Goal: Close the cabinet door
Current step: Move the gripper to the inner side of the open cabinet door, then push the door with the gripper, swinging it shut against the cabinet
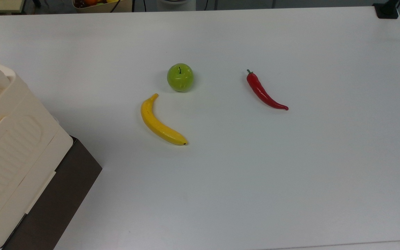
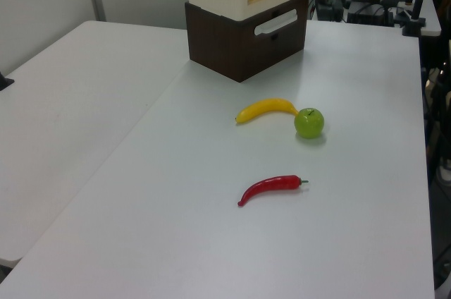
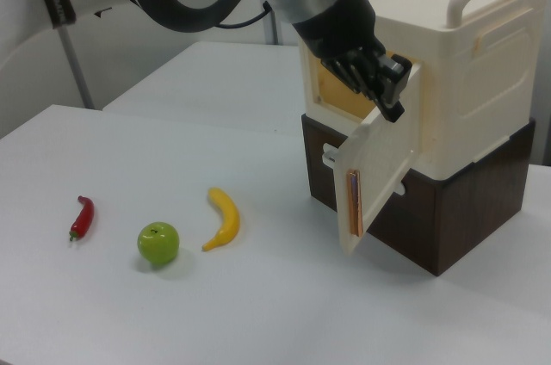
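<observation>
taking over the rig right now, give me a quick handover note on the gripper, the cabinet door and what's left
Gripper: at the top edge of the cabinet door; it is shut, holding nothing.
Cabinet: sits on a dark brown base at the right view's right. Its door hangs ajar, the copper strip edge facing out, the opening partly uncovered.
Banana, green apple and red chili lie on the table, apart from the cabinet.
Done: gripper reached the door. Left: push the door flush with the cabinet.
</observation>
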### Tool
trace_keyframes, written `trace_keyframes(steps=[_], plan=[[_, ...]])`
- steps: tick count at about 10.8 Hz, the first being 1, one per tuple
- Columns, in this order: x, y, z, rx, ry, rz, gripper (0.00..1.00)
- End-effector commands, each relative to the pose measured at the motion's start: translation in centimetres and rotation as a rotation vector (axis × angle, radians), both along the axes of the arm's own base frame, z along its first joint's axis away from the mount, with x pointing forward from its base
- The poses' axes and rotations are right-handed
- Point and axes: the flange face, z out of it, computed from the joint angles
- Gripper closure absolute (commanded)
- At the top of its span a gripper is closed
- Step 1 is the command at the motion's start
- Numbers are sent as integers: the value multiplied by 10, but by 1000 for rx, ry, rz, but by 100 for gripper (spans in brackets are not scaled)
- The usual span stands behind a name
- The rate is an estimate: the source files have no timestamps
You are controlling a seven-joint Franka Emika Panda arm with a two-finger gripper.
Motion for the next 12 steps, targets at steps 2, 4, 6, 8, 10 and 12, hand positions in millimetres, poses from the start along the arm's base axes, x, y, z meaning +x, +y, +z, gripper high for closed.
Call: trace_keyframes(steps=[2,4,6,8,10,12], plan=[[3,7,-13,23,17,37,100],[7,16,-17,57,28,49,100],[13,24,-19,126,-5,62,100],[23,40,-21,195,-40,90,100],[39,60,-26,238,-53,125,100],[54,81,-31,275,-61,154,100]])
